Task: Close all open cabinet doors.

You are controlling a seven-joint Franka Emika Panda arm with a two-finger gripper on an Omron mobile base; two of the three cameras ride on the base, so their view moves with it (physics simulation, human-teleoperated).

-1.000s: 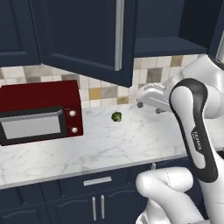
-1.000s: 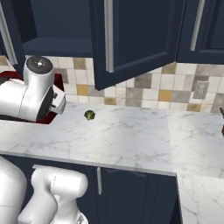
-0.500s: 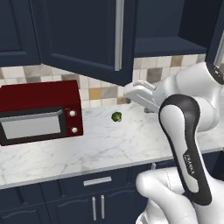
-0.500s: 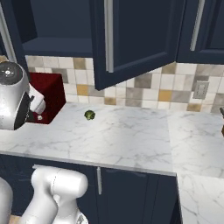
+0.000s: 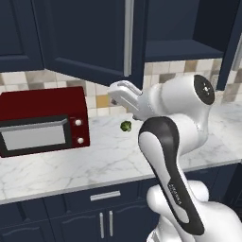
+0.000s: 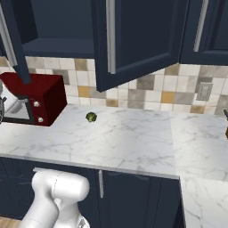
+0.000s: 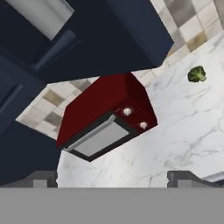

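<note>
End effector (image 5: 115, 96) fingers apart, empty; open cabinet door (image 5: 90, 40) top cut off.

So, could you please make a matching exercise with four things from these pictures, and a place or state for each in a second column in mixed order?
Things:
1. open cabinet door
2. microwave
3. broccoli floret
4. wall outlet

Places or states:
A. lying alone on the marble counter
B. swung out from the wall cabinet, over the counter
C. standing on the counter at its left end, door shut
D. set in the tiled backsplash on the right

Right pairs: 1-B, 2-C, 3-A, 4-D
</note>
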